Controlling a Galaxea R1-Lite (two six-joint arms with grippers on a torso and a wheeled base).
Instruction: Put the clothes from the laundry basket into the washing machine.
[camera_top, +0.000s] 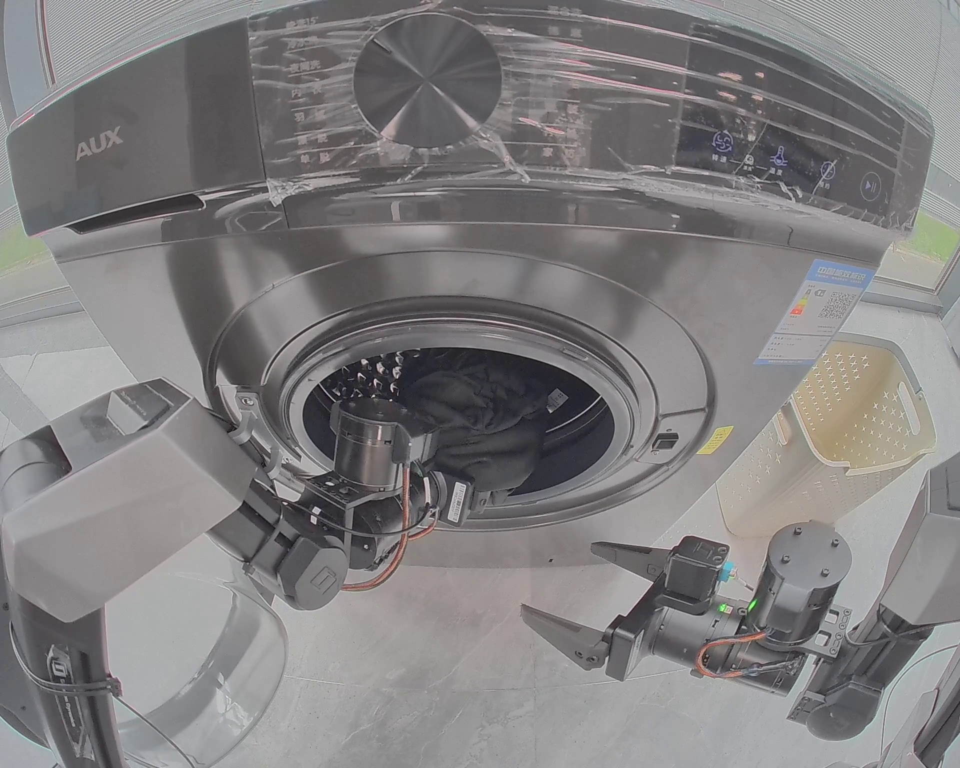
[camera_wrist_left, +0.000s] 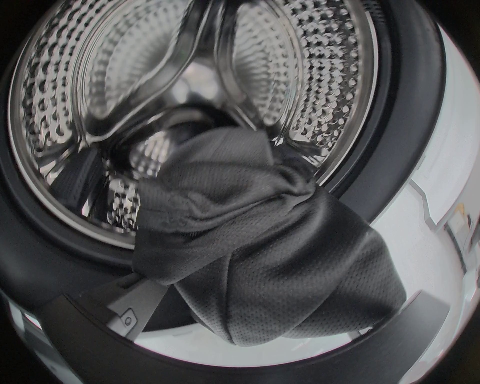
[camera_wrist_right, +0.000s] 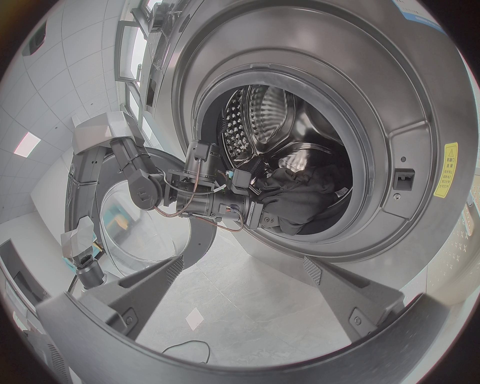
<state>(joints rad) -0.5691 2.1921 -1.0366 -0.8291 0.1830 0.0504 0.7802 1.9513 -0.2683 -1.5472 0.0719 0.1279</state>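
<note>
1. The left tool (camera_wrist_right: 270, 220) is at the washing machine (camera_top: 600, 260) mouth. Its visible finger (camera_wrist_left: 135, 305) stands wide, seemingly open, with the dark garment (camera_wrist_left: 260, 240) draped over it.
2. The garment lies across the door rim, half inside, with the drum straight ahead.
3. The right tool (camera_top: 560, 580) is open and empty, near the laundry basket (camera_top: 850, 440).

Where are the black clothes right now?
In the head view the black clothes lie bunched in the washing machine's round opening, at its lower front edge, right by the left gripper.

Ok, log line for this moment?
left gripper: at drum mouth, dark garment over it | right gripper: open, empty, outside
</note>
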